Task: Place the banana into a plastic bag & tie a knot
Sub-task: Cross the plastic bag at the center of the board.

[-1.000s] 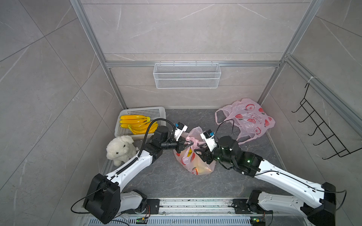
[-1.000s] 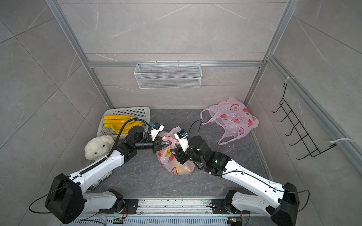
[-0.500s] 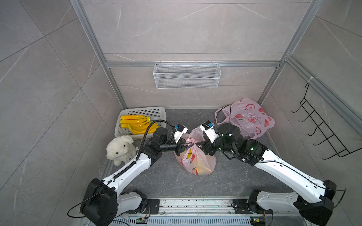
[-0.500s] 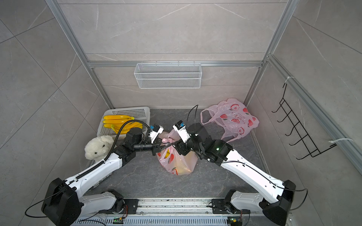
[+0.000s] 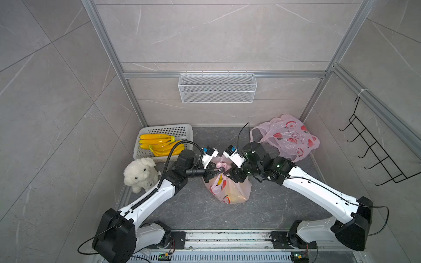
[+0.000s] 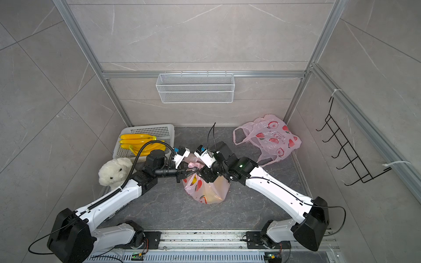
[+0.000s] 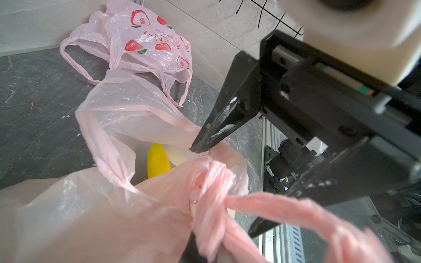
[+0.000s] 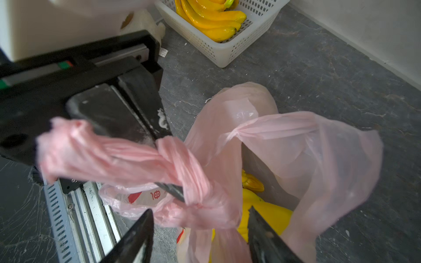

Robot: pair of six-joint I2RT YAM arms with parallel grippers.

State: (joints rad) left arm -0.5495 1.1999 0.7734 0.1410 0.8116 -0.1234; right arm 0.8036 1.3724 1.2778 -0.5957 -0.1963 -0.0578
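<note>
Grey tiled walls close in a dark stone floor [image 5: 182, 211]. At its middle sits the pink plastic bag [image 5: 232, 193], with the banana [image 7: 158, 162] already inside and showing yellow through the gaping mouth. Above it the handles are twisted into a first knot [image 8: 182, 166]. The left gripper [image 5: 213, 174] is pinched shut on the twisted plastic at that knot. The right gripper [image 8: 199, 210] stands well open, its jaws straddling the knot and a loose handle strand, gripping nothing. Bagging looks done, so the step in hand is the tying. Next, I judge, the right gripper must close on the free strand and draw away from the left to cinch the knot — steadily, since thin film can slip or tear.
</note>
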